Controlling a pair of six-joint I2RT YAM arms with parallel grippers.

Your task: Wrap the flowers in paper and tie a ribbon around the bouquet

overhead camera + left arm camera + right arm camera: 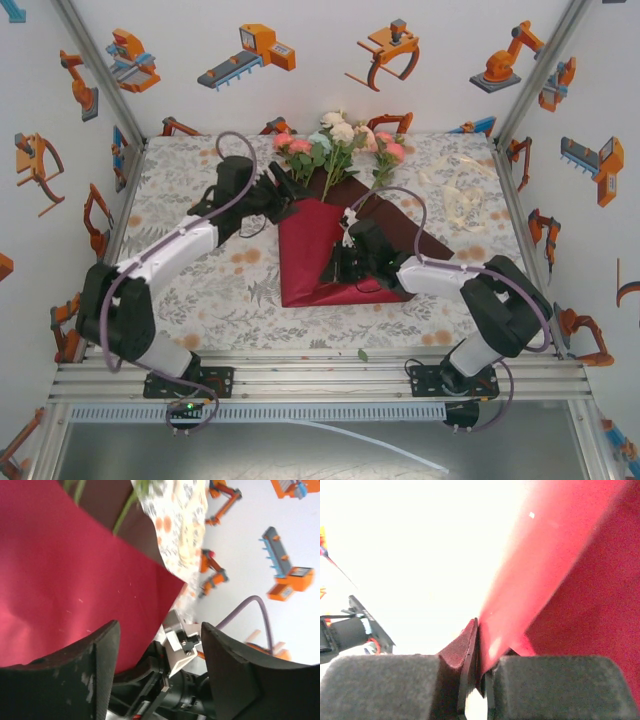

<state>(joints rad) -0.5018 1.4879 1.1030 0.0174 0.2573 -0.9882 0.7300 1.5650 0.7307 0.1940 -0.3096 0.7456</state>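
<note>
Overhead view's bright and even, soft shadows; right wrist background is totally blown out white, close-up paper (pixel 560 580) blurry.

I see white walls (pixel 320 60) printed with orange and grey robot drawings (pixel 250 55) on three sides, aluminium posts (pixel 100 65) in the far corners, and a surface (pixel 200 290) patterned with grey and orange flowers.

Floral-clothed table (pixel 200 290) with crimson paper (pixel 310 260) at centre, flowers (pixel 335 135) at its far edge, ribbon (pixel 455 198) far right.
</note>
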